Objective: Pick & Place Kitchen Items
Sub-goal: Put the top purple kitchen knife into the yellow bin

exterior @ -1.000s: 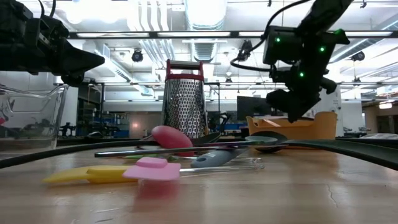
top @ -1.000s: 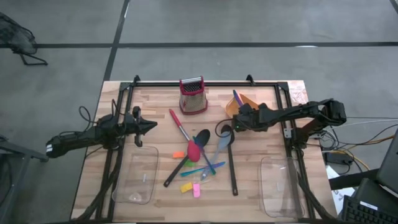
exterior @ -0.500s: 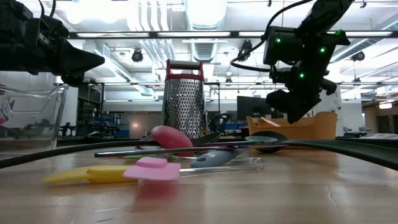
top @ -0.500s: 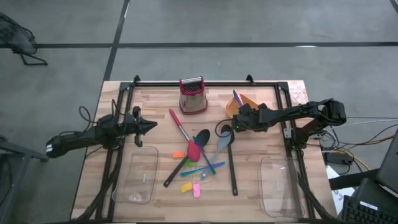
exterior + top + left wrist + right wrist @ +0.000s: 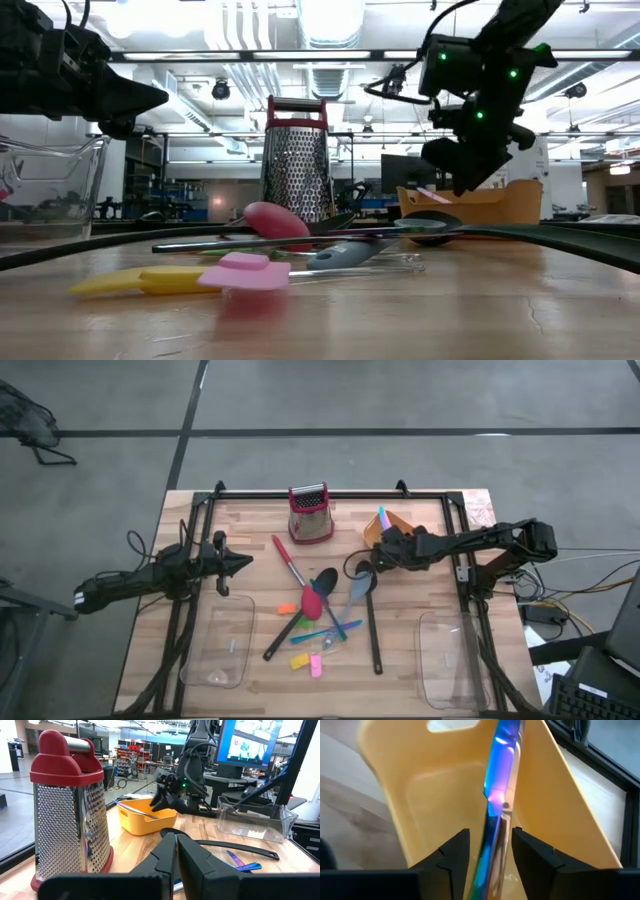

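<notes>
My right gripper point(image 5: 380, 553) hangs over the near rim of the orange bowl point(image 5: 397, 526) at the far right and is part open around a thin blue-purple stick point(image 5: 496, 815). The stick runs from the fingers into the bowl point(image 5: 420, 795). Black spoons point(image 5: 372, 622), a red-headed spoon point(image 5: 311, 601), thin sticks point(image 5: 333, 628) and small orange, yellow and pink pieces point(image 5: 305, 660) lie in a loose heap at the table's middle. My left gripper point(image 5: 245, 563) is shut and empty, off the table at the left, pointing right, past the near side of the red box grater point(image 5: 70, 805). My right gripper has opened around the stick's shaft point(image 5: 490, 845); the stick lies along the fingers and fills most of the gap. The stick's far end point(image 5: 381, 513) reaches over the bowl. Whether that end rests on the bowl, I cannot tell.
The red box grater point(image 5: 310, 513) stands upright at the far middle. Two clear containers stand near the front, one at the left point(image 5: 222, 643) and one at the right point(image 5: 450, 658). Black frame rails point(image 5: 468, 595) run along both sides of the table.
My right gripper has hardly moved, still at the bowl's rim.
</notes>
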`<state>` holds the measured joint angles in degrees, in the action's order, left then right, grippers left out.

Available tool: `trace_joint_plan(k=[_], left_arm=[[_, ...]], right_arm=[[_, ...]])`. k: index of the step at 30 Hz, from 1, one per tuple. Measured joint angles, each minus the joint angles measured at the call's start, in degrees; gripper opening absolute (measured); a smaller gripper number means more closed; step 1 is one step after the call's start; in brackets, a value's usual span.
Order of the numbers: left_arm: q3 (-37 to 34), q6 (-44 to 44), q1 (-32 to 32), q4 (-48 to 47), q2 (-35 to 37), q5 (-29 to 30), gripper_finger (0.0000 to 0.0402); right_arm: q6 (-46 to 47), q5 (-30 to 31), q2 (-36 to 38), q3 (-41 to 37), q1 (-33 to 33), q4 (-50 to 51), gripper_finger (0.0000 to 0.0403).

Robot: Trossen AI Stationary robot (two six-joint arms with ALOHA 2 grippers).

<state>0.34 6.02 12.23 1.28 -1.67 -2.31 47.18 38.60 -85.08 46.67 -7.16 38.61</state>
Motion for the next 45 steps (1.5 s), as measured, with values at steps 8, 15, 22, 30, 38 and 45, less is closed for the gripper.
trace_joint_plan(k=[8,15,22,30,38,45], left_arm=[[0.00,0.00,0.00,0.00,0.00,0.00,0.0023],[0.00,0.00,0.02,0.00,0.00,-0.02,0.0023],[0.00,0.00,0.00,0.00,0.00,0.00,0.0023],[0.00,0.00,0.00,0.02,0.02,-0.02,0.0023],[0.00,0.00,0.01,0.01,-0.51,0.00,0.0023],[0.00,0.00,0.02,0.02,-0.82,-0.01,0.0023]], right_arm=[[-1.52,-1.37,0.00,4.78,2.10,0.00,0.0166],[-3.87,-1.52,-0.14,9.81,7.12,-1.36,0.0176],[-7.42,-8.27,-0.28,10.19,13.09,-12.40,0.0167],[-10.43,-13.16,-4.69,10.40,19.71,-28.60,0.0155],[-7.24,-19.97,-17.58,17.63,21.18,-26.91,0.0164],[-6.33,-23.37,-25.74,26.34,21.29,-17.60,0.0197]])
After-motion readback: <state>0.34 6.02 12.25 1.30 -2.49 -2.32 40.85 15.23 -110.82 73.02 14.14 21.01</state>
